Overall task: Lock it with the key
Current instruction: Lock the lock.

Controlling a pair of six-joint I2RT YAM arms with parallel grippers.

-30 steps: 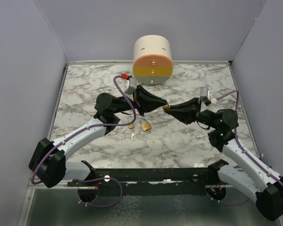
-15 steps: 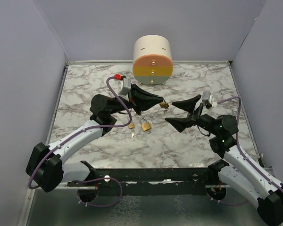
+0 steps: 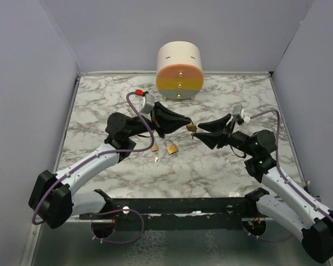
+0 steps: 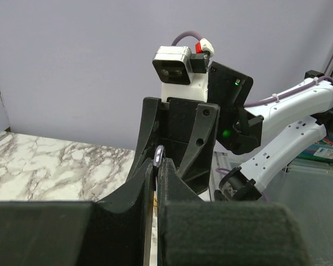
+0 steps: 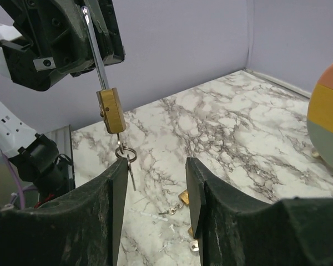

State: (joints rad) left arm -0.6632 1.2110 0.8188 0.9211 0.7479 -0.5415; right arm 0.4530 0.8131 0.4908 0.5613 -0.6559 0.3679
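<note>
A brass padlock [image 5: 111, 110] hangs in the air by its long steel shackle [image 5: 94, 47], body downward. My left gripper [image 4: 155, 166] is shut on the shackle [image 4: 159, 155], and its fingers [image 5: 94, 27] show at the top left of the right wrist view. Under the lock body a key ring [image 5: 125, 152] dangles with a thin key [image 5: 132, 174]. My right gripper [image 5: 156, 163] stands open, nothing between its pads; the ring hangs just at its left fingertip [image 5: 121, 166]. From above, both grippers meet at the lock [image 3: 192, 127] over mid-table.
Two more brass padlocks [image 3: 171, 147] [image 3: 154, 148] and a loose key [image 3: 157, 159] lie on the marble table [image 3: 100, 105] below the grippers. A round cream, orange and green container [image 3: 179, 71] stands at the back edge. Grey walls close in three sides.
My right gripper, shut at the hanging lock a second ago, opened wide and drew back, then came in again with its jaws partly closed. The left gripper kept its hold, shifting slightly.
</note>
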